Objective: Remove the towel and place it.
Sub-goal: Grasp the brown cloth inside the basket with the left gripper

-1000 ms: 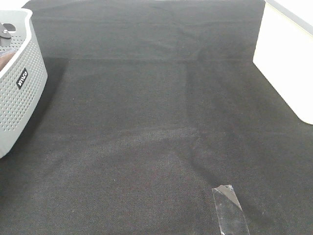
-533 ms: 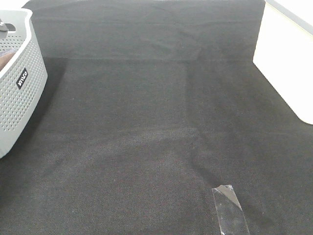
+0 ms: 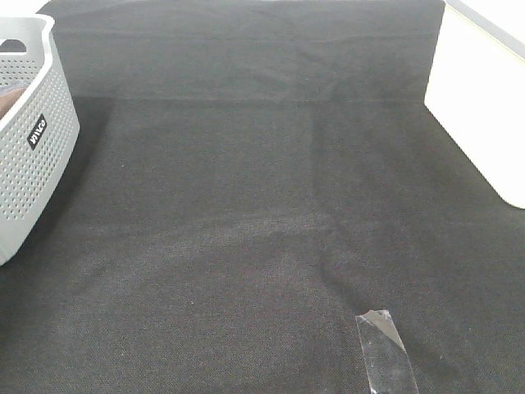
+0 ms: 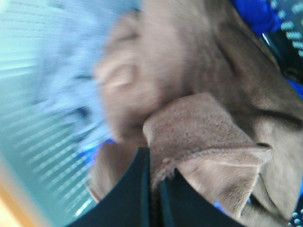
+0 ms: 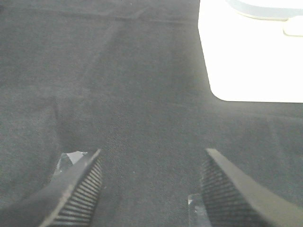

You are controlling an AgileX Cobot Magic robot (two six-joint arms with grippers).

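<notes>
The rust-brown towel [image 4: 203,127] lies crumpled inside the grey perforated basket [image 3: 33,156], which stands at the left edge of the exterior view. Only a sliver of the towel [image 3: 6,98] shows over the rim there. In the left wrist view my left gripper [image 4: 154,189] is shut on a raised fold of the towel, the cloth pinched between its black fingers. The left gripper is out of the exterior view. My right gripper [image 5: 151,189] is open and empty, high over the black table cloth [image 3: 262,205].
A blue cloth [image 4: 255,12] and a pale grey fabric [image 4: 71,71] lie beside the towel in the basket. A white block [image 3: 476,107] stands at the right edge, also in the right wrist view [image 5: 251,56]. A strip of clear tape [image 3: 384,349] is stuck near the front.
The left gripper's dark tip showed above the basket's far rim a second ago; it has risen out of the exterior view. The rest has not moved.
</notes>
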